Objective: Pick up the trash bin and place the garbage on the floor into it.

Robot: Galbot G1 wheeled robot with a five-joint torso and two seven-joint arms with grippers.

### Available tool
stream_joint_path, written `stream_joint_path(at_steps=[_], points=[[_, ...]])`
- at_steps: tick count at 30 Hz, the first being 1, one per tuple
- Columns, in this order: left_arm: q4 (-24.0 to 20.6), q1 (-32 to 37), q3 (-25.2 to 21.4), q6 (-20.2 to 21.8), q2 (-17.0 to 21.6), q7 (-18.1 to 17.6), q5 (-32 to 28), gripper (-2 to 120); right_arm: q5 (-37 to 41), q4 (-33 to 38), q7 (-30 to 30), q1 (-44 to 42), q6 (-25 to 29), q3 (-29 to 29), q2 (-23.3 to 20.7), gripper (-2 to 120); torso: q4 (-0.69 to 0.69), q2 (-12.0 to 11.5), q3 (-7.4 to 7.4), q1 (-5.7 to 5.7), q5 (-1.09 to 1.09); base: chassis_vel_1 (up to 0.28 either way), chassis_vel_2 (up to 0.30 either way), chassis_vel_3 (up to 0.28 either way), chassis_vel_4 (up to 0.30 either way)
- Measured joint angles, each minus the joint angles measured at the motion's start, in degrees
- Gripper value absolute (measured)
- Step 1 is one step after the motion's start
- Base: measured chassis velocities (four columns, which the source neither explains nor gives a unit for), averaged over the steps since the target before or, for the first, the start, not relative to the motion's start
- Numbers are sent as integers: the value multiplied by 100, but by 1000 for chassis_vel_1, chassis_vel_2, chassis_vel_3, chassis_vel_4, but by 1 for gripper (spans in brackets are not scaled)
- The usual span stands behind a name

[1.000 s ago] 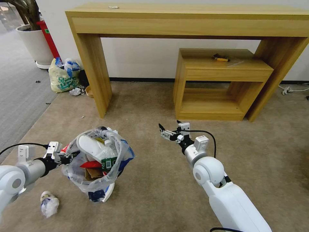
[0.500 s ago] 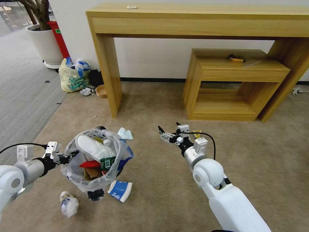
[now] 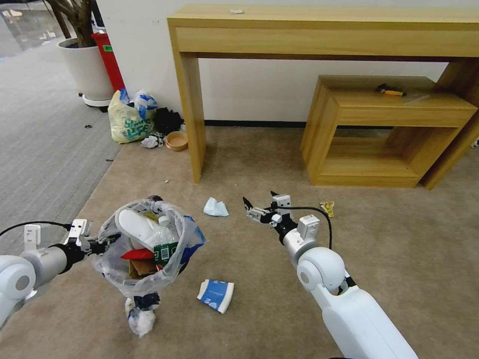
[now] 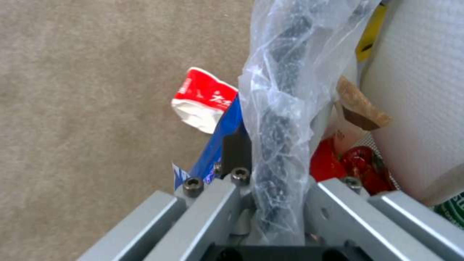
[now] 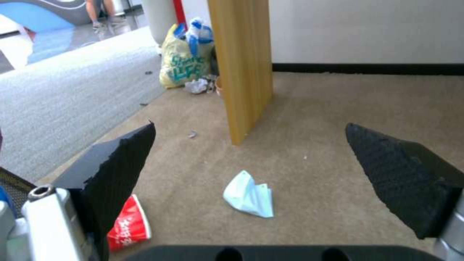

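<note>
Left gripper [image 3: 106, 243] is pinching the bagged rim of the trash bin [image 3: 149, 269], jaws pressed on the twisted clear liner [image 4: 280, 119]; bin is hanging just beyond them, holding a white slipper [image 3: 133, 224] and red wrapper [image 3: 139, 255]. Right gripper [image 3: 259, 204] is hovering with jaws spread wide; a pale blue tissue [image 5: 249, 195] is lying on the carpet between and beyond them, a blue carton [image 3: 216, 294] well apart

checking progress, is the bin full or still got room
Nearly full: the bin, held at its rim by the left gripper, has a white slipper and a bottle standing up to its rim.
</note>
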Motion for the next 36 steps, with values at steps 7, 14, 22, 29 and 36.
stream_joint_path(at_steps=[7,14,22,29,36], points=[[8,-5,-13,0,11,1,-5,0,-19,-10,-11,3,9,-45,11,100,1,0,0,0,0,150,150,-153,-144],[8,4,-32,-1,18,2,-8,0,-23,-22,-11,-6,22,-53,13,100,-1,0,0,0,0,142,139,-154,-149],[2,16,-57,0,4,2,0,0,-34,-21,-17,-38,23,-85,-1,100,0,0,0,0,0,158,159,-145,-153],[-28,31,-83,0,23,5,-3,0,-38,-22,-17,-63,23,-101,0,100,2,0,0,-1,0,104,106,-101,-119],[-60,37,-84,0,24,5,-4,0,-39,-9,-17,-131,20,-94,-20,100,0,0,0,0,0,9,10,-7,-9]])
